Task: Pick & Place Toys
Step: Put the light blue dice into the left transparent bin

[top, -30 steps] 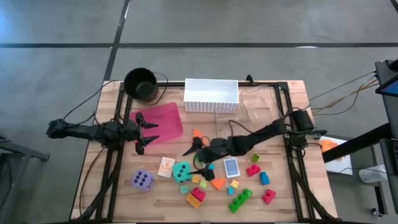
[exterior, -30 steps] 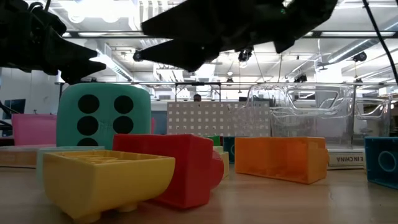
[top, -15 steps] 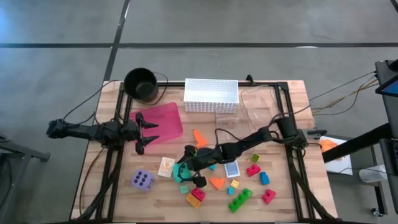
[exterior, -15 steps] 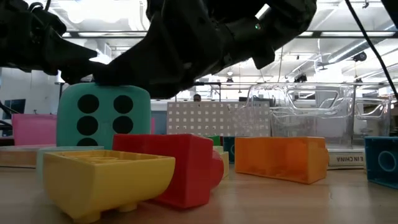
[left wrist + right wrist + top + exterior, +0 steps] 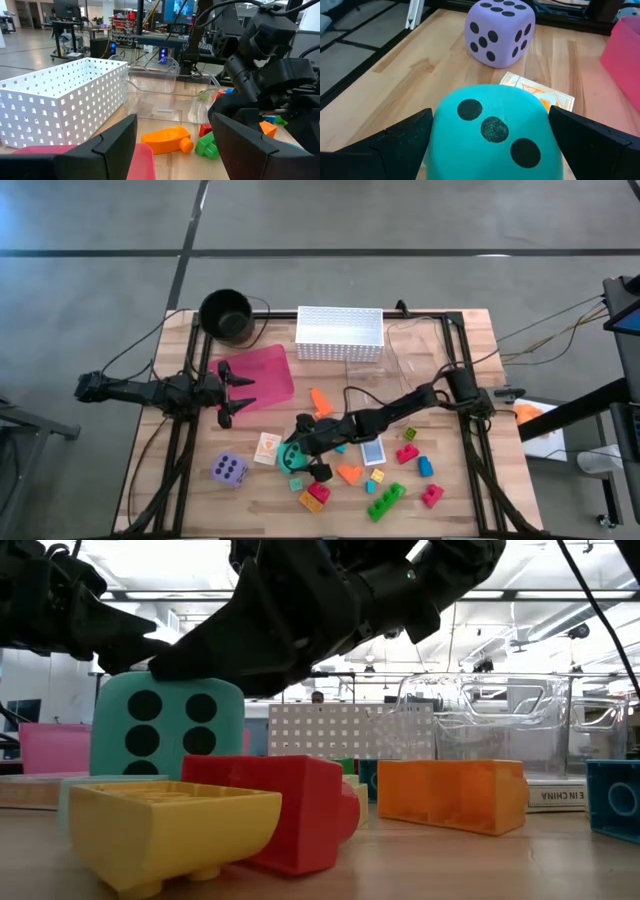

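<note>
Teal-die check: finding the teal die [image 5: 492, 127] sitting flat on the wooden surface [image 5: 262, 498], just beside a card [image 5: 546, 93] and near the purple die [image 5: 501, 31].

Noting the change over the last second: having been hanging above the scattered blocks [image 5: 386, 498] a second ago, now reaching down and across with the right claw [image 5: 303, 458], and holding that low station since half a second ago with barely any shift. Recording its fingers [image 5: 402, 136] as spread apart, one on each flank of the teal die, with nothing gripped; not able to confirm contact with the die's sides from any view. In the low view, seeing the dark arm pressing in close over the die's top edge.

Judging this as the end of the approach and the start of the grasp: closing on the die appearing to be the next call, then lifting. Flagging a risk of the smooth, wide die slipping or rotating if pinched off-centre, and of nudging the card alongside.

Logging the left claw [image 5: 236, 392] as waiting, fingers parted and empty, over the near edge of the pink tray [image 5: 265, 370]. Finding no toy yet on the tray, nor any visible in the white basket [image 5: 340, 332]; rating the task as barely begun.
</note>
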Robot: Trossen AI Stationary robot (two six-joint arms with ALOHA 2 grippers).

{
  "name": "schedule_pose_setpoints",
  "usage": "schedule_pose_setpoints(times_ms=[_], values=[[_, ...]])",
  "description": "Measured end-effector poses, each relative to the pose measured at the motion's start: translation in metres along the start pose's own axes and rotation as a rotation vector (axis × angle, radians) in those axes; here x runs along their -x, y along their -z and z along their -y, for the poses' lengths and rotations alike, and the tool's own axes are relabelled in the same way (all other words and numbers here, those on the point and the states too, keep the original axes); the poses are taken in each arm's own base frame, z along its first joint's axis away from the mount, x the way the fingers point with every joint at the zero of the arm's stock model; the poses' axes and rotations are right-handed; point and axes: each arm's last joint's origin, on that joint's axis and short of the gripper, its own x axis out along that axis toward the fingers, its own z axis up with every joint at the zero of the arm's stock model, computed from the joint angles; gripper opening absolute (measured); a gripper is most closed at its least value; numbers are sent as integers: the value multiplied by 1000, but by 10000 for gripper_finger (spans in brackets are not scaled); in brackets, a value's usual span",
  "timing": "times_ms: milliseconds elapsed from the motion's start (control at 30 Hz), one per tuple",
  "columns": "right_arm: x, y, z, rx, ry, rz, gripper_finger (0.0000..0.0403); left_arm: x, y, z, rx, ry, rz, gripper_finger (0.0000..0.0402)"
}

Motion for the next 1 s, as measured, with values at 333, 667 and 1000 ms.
schedule_pose_setpoints(times_ms=[333, 667, 1000], values=[[3, 8, 0, 0, -1, -108, 391, 0, 0, 0, 0, 0, 0, 259], [5, 13, 0, -6, 3, -177, 391, 0, 0, 0, 0, 0, 0, 259], [6, 15, 0, 2, 1, -205, 391, 0, 0, 0, 0, 0, 0, 259]])
